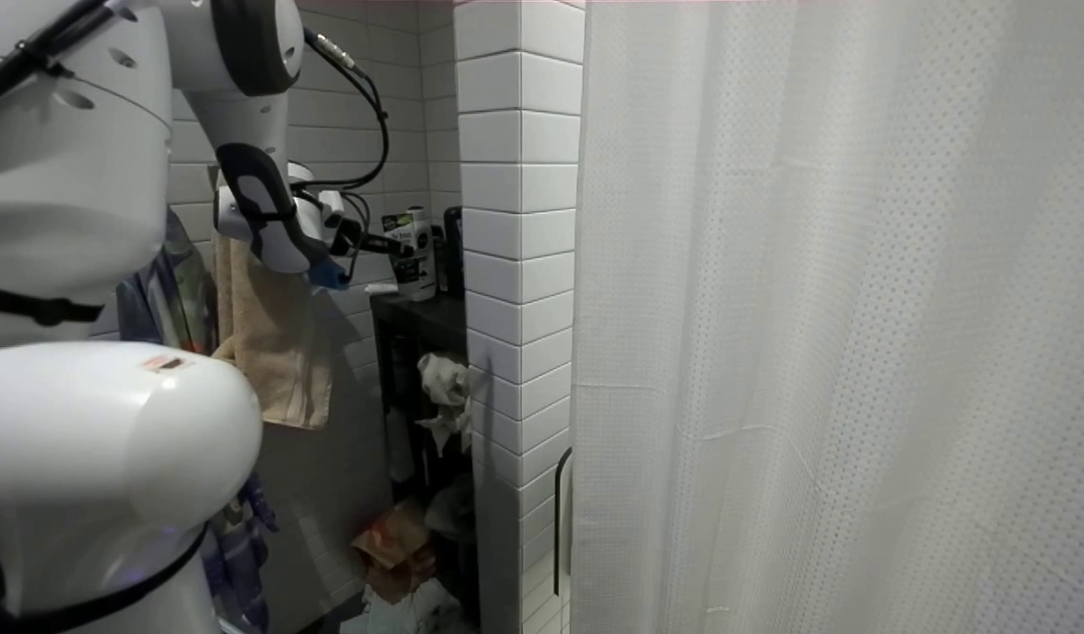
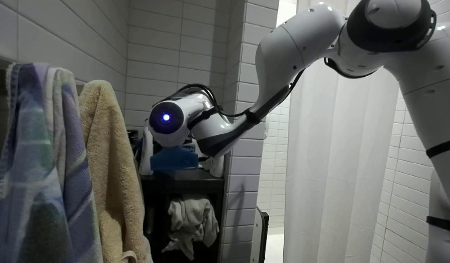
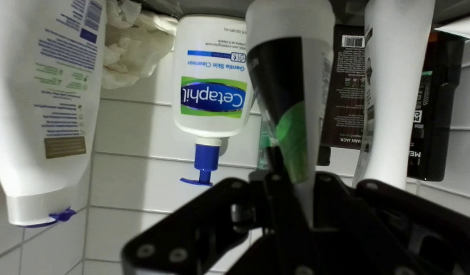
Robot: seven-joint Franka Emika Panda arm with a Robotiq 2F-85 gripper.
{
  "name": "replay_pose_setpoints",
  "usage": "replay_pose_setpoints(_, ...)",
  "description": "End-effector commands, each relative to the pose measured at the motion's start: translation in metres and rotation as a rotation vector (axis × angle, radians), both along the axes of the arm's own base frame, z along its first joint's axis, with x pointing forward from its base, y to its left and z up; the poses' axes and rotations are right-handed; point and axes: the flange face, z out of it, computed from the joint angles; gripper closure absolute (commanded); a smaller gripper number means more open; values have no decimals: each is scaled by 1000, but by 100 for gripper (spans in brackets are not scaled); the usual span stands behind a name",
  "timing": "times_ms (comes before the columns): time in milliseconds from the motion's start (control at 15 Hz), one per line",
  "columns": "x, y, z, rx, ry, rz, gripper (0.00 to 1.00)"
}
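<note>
The gripper is found closed down, its 2 black fingers pinched on the narrow, flattened end of 1 squeeze tube with a black and green label; no gap is noted beyond the tube's own thinness there. The tube is located at the top of the dark shelf unit, cap end lowermost, the wrist view being inverted; whether the cap bears on the shelf cannot be told.

Neighbours are recorded as follows: the Cetaphil pump bottle just beside, to the left in the wrist view; the slender white bottle near, to the right; the dark brown box behind.

4 risks are judged present: (1) pivoting or slipping of the tube, caused by its being held at 1 end only, with its bulk below the fingers; (2) toppling of the slender white bottle or the pump bottle, should the gripper be swung sideways, little clearance being seen; (3) creasing of the tube or leakage at the cap, should the fat part be pressed against a neighbour or the shelf; (4) striking or snagging, since the arm is stretched past the tiled pillar, the tan towel is hung close to the wrist, and a loose loop of cable is exposed.
</note>
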Motion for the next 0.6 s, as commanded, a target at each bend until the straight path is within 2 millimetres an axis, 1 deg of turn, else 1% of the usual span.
replay_pose_setpoints(0, 15, -2, 16, -6, 24, 2, 97)
replay_pose_setpoints(333, 28, 2, 25, -22, 38, -1, 97)
replay_pose_setpoints(533, 35, -1, 23, -16, 48, -1, 97)
